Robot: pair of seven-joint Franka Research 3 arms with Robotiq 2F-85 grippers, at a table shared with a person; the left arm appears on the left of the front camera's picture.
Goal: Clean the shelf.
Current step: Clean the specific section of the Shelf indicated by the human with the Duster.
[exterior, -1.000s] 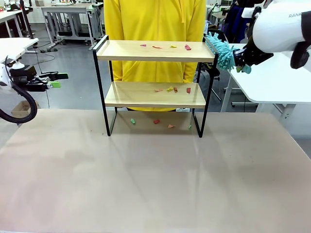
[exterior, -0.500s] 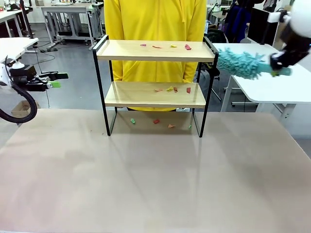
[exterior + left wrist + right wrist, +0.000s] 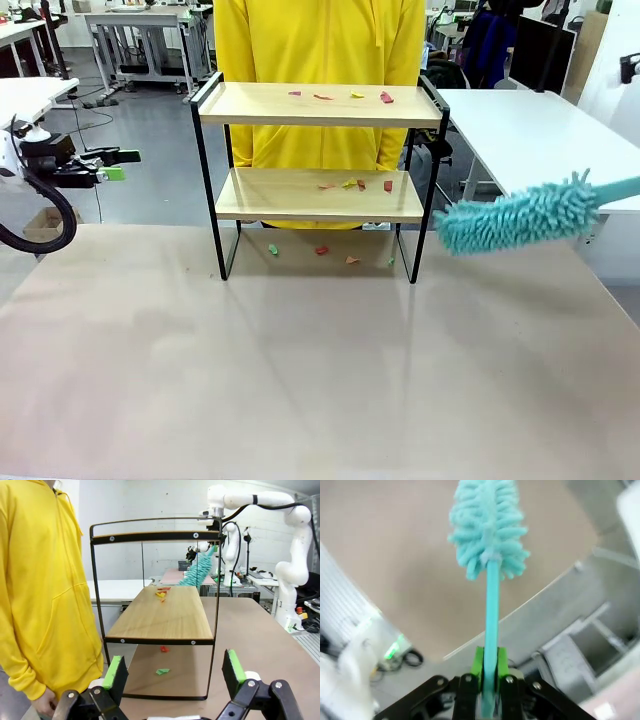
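Shelf (image 3: pixel 260 100) scraps (image 3: pixel 386 97), perhaps paper; right gripper (image 3: pixel 489 666) clamps duster (image 3: pixel 515 218)

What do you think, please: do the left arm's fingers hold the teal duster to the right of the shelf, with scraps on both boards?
Not quite: the right arm's fingers hold the teal duster, as the right wrist view shows. It is right of the shelf, with scraps on both boards.
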